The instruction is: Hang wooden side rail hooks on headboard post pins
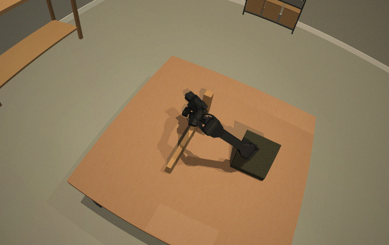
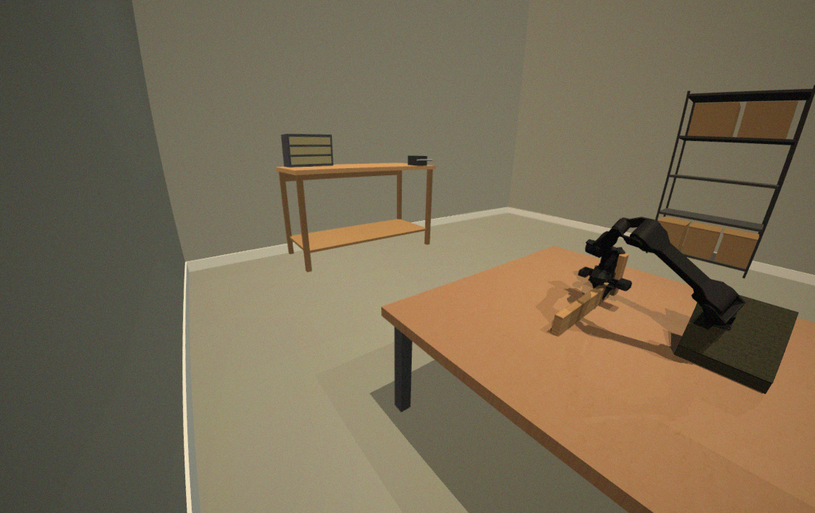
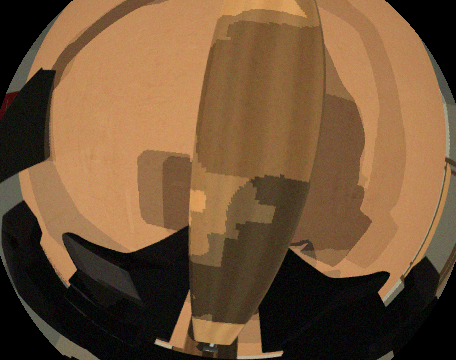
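Note:
The wooden side rail (image 1: pixel 179 151) (image 2: pixel 578 311) (image 3: pixel 258 100) slants across the table, its far end low at the table top; whether it touches cannot be told. My gripper (image 1: pixel 193 124) (image 2: pixel 604 288) (image 3: pixel 232 227) is shut on the rail near its other end, a black finger on each side. A small bit of metal (image 3: pixel 210 346) shows at that end in the wrist view; the hooks are not clear. The headboard post (image 1: pixel 208 96) (image 2: pixel 620 268) stands upright just behind the gripper, partly hidden by the arm. Its slot and pins are hidden, and whether hooks and pins touch cannot be told.
The arm's dark base plate (image 1: pixel 267 155) (image 2: pixel 761 338) lies on the table (image 1: pixel 122 158) (image 2: pixel 480 331), to the right of the rail. The arm reaches over from it. A workbench (image 2: pixel 359 167) and a shelf rack (image 2: pixel 735 140) stand away in the room.

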`<state>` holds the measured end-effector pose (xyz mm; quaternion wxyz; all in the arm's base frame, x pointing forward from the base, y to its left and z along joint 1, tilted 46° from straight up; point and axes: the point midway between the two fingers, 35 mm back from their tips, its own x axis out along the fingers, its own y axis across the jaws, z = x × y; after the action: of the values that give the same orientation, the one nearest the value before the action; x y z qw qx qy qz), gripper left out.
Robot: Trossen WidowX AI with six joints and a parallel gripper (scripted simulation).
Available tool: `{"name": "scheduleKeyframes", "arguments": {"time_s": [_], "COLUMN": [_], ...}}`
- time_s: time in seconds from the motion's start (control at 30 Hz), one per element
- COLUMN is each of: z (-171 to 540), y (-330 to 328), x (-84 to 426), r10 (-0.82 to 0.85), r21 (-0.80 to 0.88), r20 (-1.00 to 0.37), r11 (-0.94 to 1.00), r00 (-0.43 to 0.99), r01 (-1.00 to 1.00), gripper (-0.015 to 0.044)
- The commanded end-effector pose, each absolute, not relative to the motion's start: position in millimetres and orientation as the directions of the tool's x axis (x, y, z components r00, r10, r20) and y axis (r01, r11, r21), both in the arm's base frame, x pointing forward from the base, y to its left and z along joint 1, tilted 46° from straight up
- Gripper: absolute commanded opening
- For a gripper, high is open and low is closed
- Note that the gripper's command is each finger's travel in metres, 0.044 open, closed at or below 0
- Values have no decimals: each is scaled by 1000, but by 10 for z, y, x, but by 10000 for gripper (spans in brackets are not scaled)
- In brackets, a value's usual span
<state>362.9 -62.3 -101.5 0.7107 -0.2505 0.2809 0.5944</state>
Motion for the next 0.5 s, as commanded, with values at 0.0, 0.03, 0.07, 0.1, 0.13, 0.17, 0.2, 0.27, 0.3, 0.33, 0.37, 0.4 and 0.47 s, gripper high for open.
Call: {"name": "scheduleKeyframes", "arguments": {"time_s": [0.0,0.03,0.07,0.1,0.13,0.17,0.2,0.27,0.3,0.33,0.37,0.4,0.47], "z": [-1015,-1015,-1015,-1015,-1015,-1013,-1012,-1010,-1009,-1008,-1006,-1005,-1003], "y": [-623,-623,-623,-624,-625,-626,-627,-629,-631,-632,-633,-634,-637], "x": [3626,3626,3626,3626,3626,3626,3626,3625,3625,3625,3625,3624,3624], "r10": [704,704,704,704,705,705,705,705,705,705,705,705,705], "r21": [-22,-22,-22,-22,-22,-22,-22,-22,-22,-22,-22,-22,-22], "r20": [-697,-697,-697,-696,-696,-695,-695,-695,-695,-695,-695,-695,-695], "r11": [168,168,168,172,174,176,176,176,176,176,176,176,176], "r00": [136,136,136,138,140,141,141,141,141,141,141,141,141], "r01": [-986,-986,-986,-985,-984,-984,-984,-984,-984,-984,-984,-984,-984], "gripper": [0,0,0,0,0,0,0,0,0,0,0,0,0]}}
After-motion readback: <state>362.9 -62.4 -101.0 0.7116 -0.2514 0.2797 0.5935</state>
